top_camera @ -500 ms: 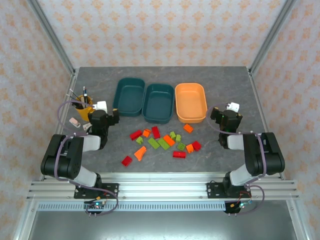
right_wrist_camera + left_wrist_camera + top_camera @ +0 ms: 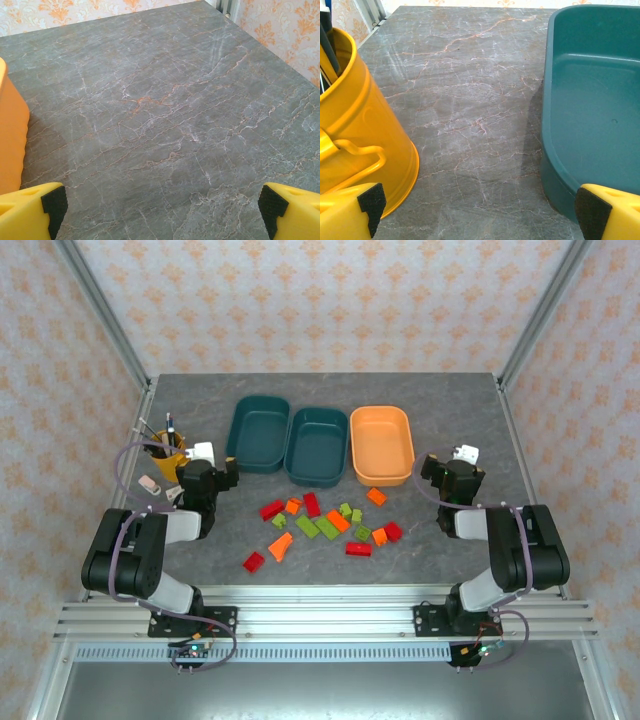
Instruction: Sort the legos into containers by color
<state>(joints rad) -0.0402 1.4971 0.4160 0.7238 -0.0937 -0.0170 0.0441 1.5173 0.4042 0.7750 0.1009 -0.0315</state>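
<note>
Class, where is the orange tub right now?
In the top view, the orange tub is the rightmost of the three-tub row, next to a dark teal tub and just beyond the scattered legos.

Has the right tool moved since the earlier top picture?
No. The right tool sits in the same spot, just right of the orange tub's near corner.

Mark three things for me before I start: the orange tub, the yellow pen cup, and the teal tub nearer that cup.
Orange tub (image 2: pixel 381 445): overhead view, on its bare floor.
Yellow pen cup (image 2: pixel 365 110): left wrist view, on its side wall.
Teal tub nearer the cup (image 2: pixel 258 435): overhead view, on its bare floor.
</note>
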